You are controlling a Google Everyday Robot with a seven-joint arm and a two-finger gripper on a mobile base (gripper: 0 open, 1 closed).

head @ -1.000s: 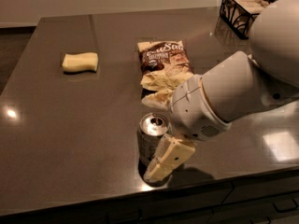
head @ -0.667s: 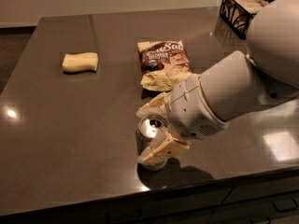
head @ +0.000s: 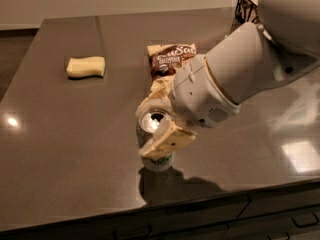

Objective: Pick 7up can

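The 7up can (head: pixel 154 120) is upright near the counter's front edge, its shiny silver top with the pull tab facing up and a little green showing at its base. My gripper (head: pixel 146 130) is down around it. One cream finger (head: pixel 167 139) lies across the can's near side and the other (head: pixel 150 104) presses at the far rim. The fingers look closed against the can, which is now just off the counter. The white arm reaches in from the upper right and hides most of the can's side.
A brown-and-cream chip bag (head: pixel 170 59) lies just behind the can, partly under the arm. A yellow sponge-like block (head: pixel 86 66) lies at the back left. A black wire basket (head: pixel 246 6) stands at the back right. The dark counter's front edge (head: pixel 150 214) is close to the can.
The gripper has moved from beside the can to straddle it, and its fingers have closed in on the can's sides. The can has moved up with the gripper.
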